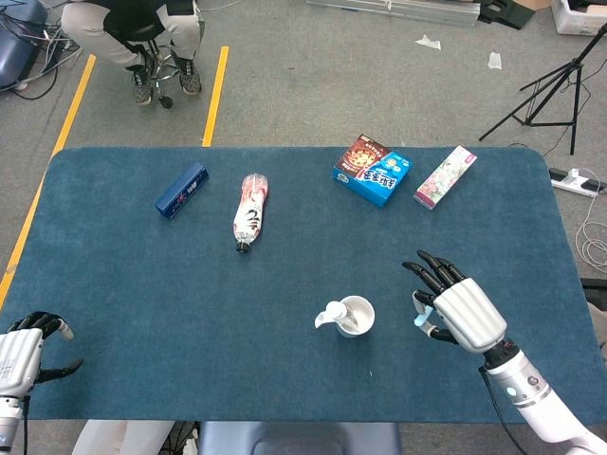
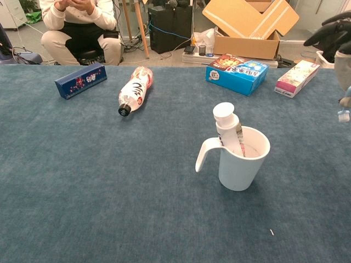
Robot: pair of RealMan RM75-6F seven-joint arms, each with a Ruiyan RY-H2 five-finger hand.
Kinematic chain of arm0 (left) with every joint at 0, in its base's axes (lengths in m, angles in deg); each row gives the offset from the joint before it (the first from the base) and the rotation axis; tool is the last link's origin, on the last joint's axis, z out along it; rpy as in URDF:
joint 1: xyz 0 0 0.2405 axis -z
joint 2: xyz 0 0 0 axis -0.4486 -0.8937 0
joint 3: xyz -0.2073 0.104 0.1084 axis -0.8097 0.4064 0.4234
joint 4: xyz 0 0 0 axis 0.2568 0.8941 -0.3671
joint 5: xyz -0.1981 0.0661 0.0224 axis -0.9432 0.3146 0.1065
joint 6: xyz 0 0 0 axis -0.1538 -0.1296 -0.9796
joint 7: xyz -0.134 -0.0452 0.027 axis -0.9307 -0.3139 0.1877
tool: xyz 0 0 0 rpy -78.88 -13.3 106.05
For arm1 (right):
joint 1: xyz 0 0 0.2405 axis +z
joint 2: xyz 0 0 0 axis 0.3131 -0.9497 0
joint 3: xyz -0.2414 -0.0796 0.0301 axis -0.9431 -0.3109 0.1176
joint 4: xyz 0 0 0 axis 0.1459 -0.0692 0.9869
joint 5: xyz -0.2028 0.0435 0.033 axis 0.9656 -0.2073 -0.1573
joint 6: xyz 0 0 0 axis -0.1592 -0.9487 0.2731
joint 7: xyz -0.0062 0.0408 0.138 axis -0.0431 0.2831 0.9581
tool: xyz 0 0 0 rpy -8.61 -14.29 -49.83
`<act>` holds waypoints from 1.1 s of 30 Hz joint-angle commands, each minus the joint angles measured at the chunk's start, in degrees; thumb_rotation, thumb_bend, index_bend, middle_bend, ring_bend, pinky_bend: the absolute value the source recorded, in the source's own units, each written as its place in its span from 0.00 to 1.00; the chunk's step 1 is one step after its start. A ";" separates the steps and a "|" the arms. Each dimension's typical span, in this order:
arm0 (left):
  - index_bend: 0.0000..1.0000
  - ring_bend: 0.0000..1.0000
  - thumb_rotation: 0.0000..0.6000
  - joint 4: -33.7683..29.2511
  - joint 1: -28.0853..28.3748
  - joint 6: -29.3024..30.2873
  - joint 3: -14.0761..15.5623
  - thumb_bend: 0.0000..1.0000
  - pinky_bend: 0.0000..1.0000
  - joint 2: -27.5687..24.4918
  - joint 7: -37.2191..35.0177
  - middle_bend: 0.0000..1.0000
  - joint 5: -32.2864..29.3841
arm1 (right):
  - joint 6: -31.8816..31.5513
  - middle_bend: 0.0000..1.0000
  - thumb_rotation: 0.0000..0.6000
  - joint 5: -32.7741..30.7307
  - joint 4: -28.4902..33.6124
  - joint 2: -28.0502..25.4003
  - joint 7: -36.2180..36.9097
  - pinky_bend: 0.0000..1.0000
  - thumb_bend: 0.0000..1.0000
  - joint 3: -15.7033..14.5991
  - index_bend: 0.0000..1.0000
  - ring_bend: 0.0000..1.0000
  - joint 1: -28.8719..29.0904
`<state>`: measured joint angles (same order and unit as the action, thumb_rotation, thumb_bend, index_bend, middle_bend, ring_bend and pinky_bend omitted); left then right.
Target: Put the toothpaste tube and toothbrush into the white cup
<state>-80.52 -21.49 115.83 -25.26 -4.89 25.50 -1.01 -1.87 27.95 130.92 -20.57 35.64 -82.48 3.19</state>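
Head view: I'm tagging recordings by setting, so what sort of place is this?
Probably a robotics lab or workshop: a tripod stand on grey carpet, yellow floor tape, and open cardboard boxes behind the blue-covered table.

Printing is seen on the blue box [image 2: 237, 73] at upper right of the chest view, the dark blue box [image 2: 80, 80] at upper left, and the bottle [image 2: 133, 90], but none can be read.

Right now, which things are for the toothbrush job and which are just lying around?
For the job:
cup
toothpaste, standing in the cup
toothbrush, held by the right hand

Just lying around:
bottle
dark blue box
light blue box
pink box
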 commanded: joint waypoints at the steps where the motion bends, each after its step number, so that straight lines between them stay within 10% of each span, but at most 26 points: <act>1: 0.51 0.23 1.00 -0.02 -0.02 0.04 0.00 0.00 0.28 -0.03 -0.04 0.38 0.03 | 0.22 0.19 1.00 0.66 1.36 -0.23 0.65 0.19 0.29 0.40 0.70 0.00 0.62; 33: 0.51 0.24 1.00 -0.67 -0.11 0.00 -0.04 0.00 0.29 -0.75 -0.66 0.38 -0.16 | -0.30 0.21 1.00 10.47 3.43 3.98 13.95 0.19 0.31 -2.38 0.70 0.00 4.05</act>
<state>-81.19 -21.60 115.83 -25.30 -5.64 24.84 -1.15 -1.87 38.01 134.78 -17.02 49.08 -84.73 7.06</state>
